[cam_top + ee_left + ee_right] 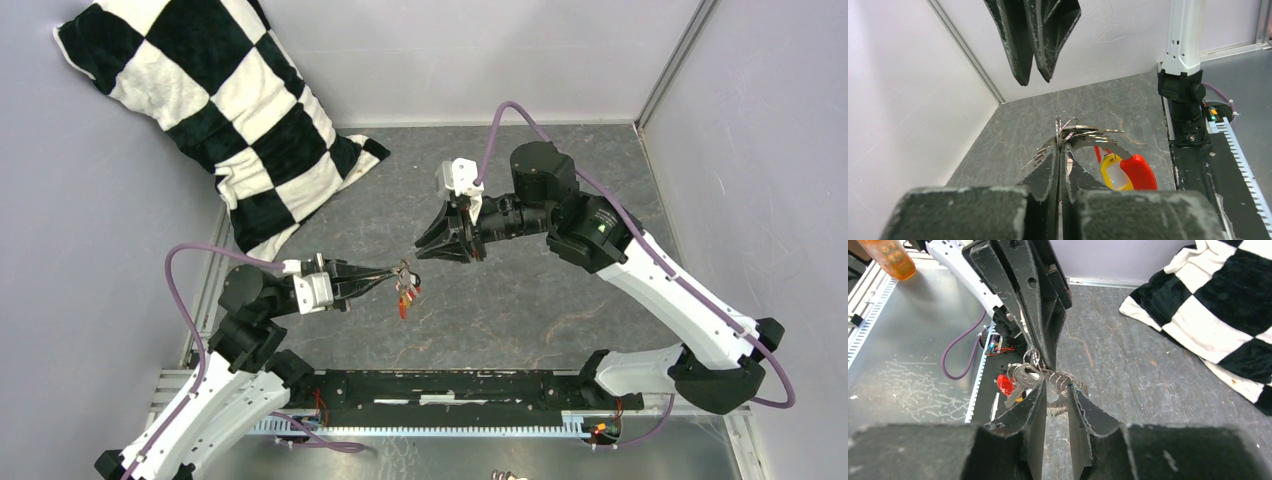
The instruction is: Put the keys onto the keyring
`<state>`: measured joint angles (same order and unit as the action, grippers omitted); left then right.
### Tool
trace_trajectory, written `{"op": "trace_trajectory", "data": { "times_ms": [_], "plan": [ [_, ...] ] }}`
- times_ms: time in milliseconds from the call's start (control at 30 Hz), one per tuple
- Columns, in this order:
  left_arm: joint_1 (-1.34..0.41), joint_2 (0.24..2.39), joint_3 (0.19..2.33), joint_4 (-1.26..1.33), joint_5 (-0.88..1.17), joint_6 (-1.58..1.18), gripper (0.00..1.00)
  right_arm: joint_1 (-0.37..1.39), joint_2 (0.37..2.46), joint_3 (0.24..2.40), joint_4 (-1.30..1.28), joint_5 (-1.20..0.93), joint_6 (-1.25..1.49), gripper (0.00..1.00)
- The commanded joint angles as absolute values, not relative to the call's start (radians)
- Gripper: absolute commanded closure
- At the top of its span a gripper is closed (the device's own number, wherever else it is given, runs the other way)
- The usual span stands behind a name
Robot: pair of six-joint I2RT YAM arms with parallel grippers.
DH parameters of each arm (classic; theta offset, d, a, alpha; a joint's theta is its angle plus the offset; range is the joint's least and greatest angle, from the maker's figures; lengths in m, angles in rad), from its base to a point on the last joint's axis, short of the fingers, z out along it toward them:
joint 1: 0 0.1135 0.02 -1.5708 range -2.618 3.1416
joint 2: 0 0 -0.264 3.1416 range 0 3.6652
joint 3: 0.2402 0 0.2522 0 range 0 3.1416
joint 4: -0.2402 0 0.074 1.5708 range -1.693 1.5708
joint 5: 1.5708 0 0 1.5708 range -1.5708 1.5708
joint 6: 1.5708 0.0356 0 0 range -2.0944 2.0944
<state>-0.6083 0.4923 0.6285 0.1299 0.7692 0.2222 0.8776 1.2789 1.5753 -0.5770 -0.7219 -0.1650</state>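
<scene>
A: Where is it?
B: I hold the thin grey wire keyring (1068, 133) in left gripper (1060, 150), fingers pressed together on it. Red- and yellow-headed metal keys (1134, 172) hang just beside tips. Light, stiff, slippery I think; grab bare wire.
A: Right gripper (1057, 394)?
B: Narrow gap, empty, keyring just ahead. Black-white checkered pillow (230, 130) well behind, no obstacle.

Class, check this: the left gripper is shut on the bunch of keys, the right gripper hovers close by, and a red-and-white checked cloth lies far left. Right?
No: the cloth is black and white, as the top external view shows. The left gripper is indeed shut on the keys, the right gripper close by.
</scene>
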Motion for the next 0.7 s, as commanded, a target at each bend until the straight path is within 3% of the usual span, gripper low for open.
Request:
{"op": "trace_trajectory", "data": {
  "times_ms": [0, 667],
  "plan": [
    [-0.611, 0.500, 0.674, 0.172, 0.787, 0.172, 0.98, 0.910, 1.261, 1.548, -0.536, -0.767, -0.230, 0.73],
    [-0.611, 0.505, 0.699, 0.097, 0.827, 0.192, 0.98, 0.998, 1.316, 1.623, -0.585, -0.603, -0.277, 0.77]
  ]
}}
